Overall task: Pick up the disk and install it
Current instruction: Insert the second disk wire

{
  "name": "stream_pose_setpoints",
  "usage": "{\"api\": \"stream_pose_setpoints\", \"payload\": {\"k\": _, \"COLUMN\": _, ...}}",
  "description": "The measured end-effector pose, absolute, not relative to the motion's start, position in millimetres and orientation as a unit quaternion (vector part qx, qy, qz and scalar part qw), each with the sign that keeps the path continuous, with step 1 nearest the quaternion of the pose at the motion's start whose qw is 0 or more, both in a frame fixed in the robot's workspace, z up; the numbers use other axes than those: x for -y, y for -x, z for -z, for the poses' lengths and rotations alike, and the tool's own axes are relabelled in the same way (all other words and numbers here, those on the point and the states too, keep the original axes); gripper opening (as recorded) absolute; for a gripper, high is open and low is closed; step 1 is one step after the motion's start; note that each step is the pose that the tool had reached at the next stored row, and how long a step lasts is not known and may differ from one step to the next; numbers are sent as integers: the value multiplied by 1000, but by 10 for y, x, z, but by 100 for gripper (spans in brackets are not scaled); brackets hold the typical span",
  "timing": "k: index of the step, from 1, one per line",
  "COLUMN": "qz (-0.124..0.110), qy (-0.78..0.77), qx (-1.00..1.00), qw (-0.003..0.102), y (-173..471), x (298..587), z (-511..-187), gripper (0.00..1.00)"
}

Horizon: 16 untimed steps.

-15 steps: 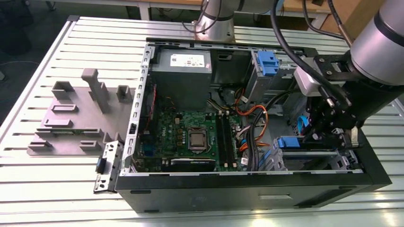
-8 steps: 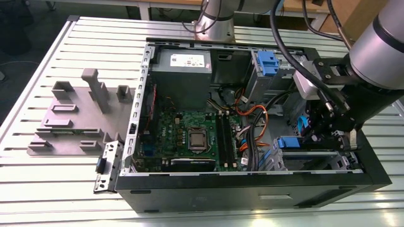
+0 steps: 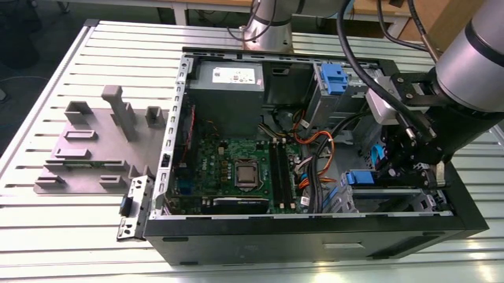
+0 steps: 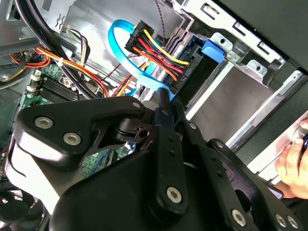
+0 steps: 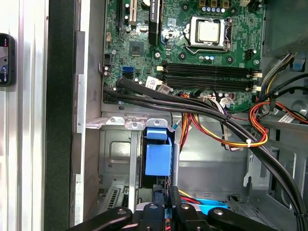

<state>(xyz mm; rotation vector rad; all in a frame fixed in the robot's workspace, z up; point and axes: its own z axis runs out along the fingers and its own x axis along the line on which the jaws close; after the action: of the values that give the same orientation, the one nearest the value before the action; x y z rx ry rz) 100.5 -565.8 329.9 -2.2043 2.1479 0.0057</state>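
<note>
The disk's blue carrier end (image 3: 360,177) sits in the lower drive bay at the exterior view's right side of the open computer case (image 3: 315,233). In the first wrist view the same blue end (image 5: 158,156) stands on edge between the bay's metal rails, with a dark body behind it. My gripper (image 3: 405,156) hangs inside the case just above that bay. Its black fingers are closed together in both wrist views (image 4: 163,98) (image 5: 168,192), their tips right at the near end of the disk. They most likely pinch something thin.
The motherboard (image 3: 236,171) fills the case's middle, and thick black cables (image 5: 192,103) cross beside the bay. A power plug with coloured wires (image 4: 159,50) and a blue flat cable (image 4: 122,53) lie close to my fingertips. Another blue carrier (image 3: 334,79) sits in the upper bay. A hand (image 4: 296,161) rests nearby.
</note>
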Motion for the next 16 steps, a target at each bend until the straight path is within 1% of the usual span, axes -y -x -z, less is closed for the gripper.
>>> {"api": "stream_pose_setpoints", "payload": {"k": 3, "qz": -2, "qy": 716, "qx": -698, "qw": 32, "y": -1005, "x": 5658, "z": -3309, "gripper": 17}}
{"api": "stream_pose_setpoints", "payload": {"k": 4, "qz": -2, "qy": 716, "qx": -698, "qw": 32, "y": -1005, "x": 5658, "z": -3327, "gripper": 24}}
{"api": "stream_pose_setpoints", "payload": {"k": 10, "qz": -2, "qy": 716, "qx": -698, "qw": 32, "y": -1005, "x": 5656, "z": -3445, "gripper": 24}}
{"api": "stream_pose_setpoints", "payload": {"k": 12, "qz": -2, "qy": 716, "qx": -698, "qw": 32, "y": -1005, "x": 5656, "z": -3445, "gripper": 22}}
{"api": "stream_pose_setpoints", "payload": {"k": 14, "qz": -2, "qy": 716, "qx": -698, "qw": 32, "y": -1005, "x": 5656, "z": -3445, "gripper": 11}}
{"api": "stream_pose_setpoints", "payload": {"k": 16, "qz": -2, "qy": 716, "qx": -698, "qw": 32, "y": -1005, "x": 5656, "z": -3446, "gripper": 11}}
